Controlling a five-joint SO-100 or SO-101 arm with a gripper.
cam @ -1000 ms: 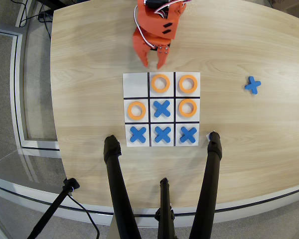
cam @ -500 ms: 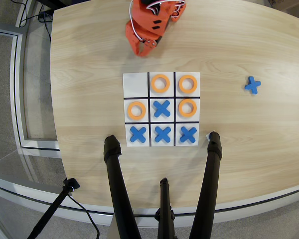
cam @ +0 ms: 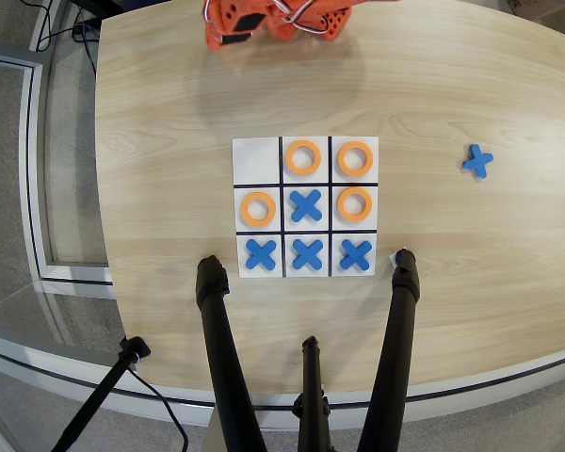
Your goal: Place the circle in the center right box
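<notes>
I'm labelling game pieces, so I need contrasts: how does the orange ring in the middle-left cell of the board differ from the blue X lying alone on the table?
The orange ring is a round hoop with an open centre; the lone blue X is a solid cross. The ring lies inside a cell of the white grid board, while the X rests on bare wood at the right of the overhead view, well off the board. Both lie flat, apart from the gripper.

Single overhead cam, looking straight down, table (cam: 169, 113) mid-distance, board (cam: 304, 206) centered
</notes>
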